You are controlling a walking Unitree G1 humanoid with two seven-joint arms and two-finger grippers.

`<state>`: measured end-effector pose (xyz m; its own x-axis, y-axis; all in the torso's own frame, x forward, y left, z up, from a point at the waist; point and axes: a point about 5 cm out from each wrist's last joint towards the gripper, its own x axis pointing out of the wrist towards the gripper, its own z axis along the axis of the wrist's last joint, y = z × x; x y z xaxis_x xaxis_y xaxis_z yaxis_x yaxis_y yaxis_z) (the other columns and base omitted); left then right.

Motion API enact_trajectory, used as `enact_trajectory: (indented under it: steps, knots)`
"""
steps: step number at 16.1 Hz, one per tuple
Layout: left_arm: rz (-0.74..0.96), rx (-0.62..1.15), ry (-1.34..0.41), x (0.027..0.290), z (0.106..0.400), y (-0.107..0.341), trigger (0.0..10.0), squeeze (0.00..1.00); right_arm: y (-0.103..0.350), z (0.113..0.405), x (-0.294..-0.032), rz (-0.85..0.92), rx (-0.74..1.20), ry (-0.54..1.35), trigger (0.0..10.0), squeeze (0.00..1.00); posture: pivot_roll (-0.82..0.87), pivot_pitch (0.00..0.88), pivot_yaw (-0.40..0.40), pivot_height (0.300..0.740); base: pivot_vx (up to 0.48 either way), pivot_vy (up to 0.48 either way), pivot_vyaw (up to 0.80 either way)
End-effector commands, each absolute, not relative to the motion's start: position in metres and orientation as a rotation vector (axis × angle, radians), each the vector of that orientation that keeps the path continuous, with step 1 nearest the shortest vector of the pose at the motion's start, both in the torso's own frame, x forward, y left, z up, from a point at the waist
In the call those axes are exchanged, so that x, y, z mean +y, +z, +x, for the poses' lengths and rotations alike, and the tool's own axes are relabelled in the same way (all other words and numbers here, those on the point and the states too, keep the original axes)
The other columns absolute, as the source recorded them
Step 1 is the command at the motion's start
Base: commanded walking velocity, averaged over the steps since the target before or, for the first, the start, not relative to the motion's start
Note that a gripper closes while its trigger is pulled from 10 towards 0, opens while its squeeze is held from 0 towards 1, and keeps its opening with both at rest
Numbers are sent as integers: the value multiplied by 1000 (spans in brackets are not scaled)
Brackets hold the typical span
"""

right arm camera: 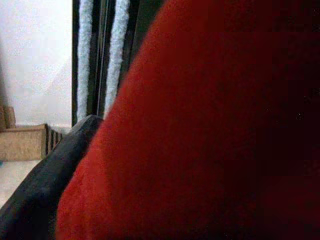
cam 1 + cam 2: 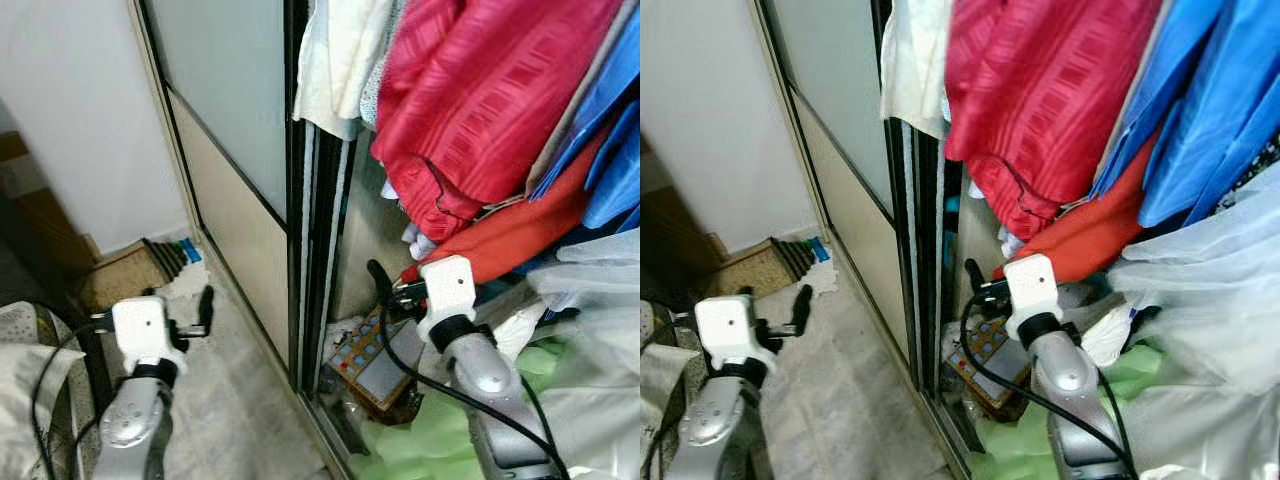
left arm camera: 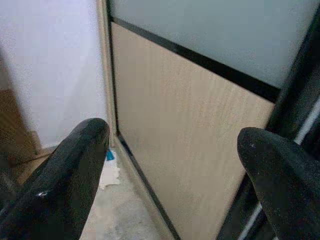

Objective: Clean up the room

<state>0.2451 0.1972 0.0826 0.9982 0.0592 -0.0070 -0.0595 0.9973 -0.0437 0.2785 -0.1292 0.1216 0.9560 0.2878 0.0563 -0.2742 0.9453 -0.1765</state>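
Observation:
I stand at an open wardrobe stuffed with cloth: a red striped cloth [image 2: 480,100] hangs above an orange-red cloth [image 2: 500,235], with blue cloth [image 2: 610,130] to the right and white cloth [image 2: 335,60] to the left. My right gripper [image 2: 385,285] reaches into the wardrobe at the lower end of the orange-red cloth [image 1: 210,125], which covers most of the right wrist view. My left gripper [image 2: 205,310] hangs open in front of the sliding door [image 3: 200,125], holding nothing.
The sliding door [image 2: 230,150] and its black frame stand between the arms. On the wardrobe floor lie a box with blue dots [image 2: 365,365], green plastic [image 2: 430,430] and a clear bag [image 2: 1210,290]. A brown mat [image 2: 120,275] and a small blue thing [image 2: 190,252] lie left.

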Motion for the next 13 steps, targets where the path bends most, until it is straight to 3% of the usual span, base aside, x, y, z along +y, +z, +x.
enact_trajectory:
  steps: [1, 3, 6, 9, 11, 13]
  knots:
    - [-50, 5, 44, 195, 245, 82, 10000, 0, 121, 279, -125, -156, -88, 294, 10000, 0, 40, 0, 2, 740, 0, 0, 0]
    - [-58, 12, 35, 187, 243, 80, 10000, 0, 120, 276, -125, -157, -86, 305, 10000, 0, 32, 18, 3, 740, 0, 0, 0]
    - [-95, 62, -32, 167, 236, 67, 10000, 0, 114, 270, -148, -191, -65, 230, 10000, 0, -19, 15, 30, 740, 0, 0, 0]
    - [-97, 13, -10, 171, 254, 80, 10000, 0, 125, 278, -143, -190, -101, 238, 10000, 0, -8, 18, 30, 740, 0, 0, 0]
    - [-82, 9, -14, 175, 255, 83, 10000, 0, 123, 281, -141, -194, -104, 241, 10000, 0, 4, 41, 48, 740, 0, 0, 0]
    - [-72, 11, -19, 174, 251, 82, 10000, 0, 117, 279, -146, -209, -86, 233, 10000, 0, 6, 47, 17, 740, 0, 0, 0]
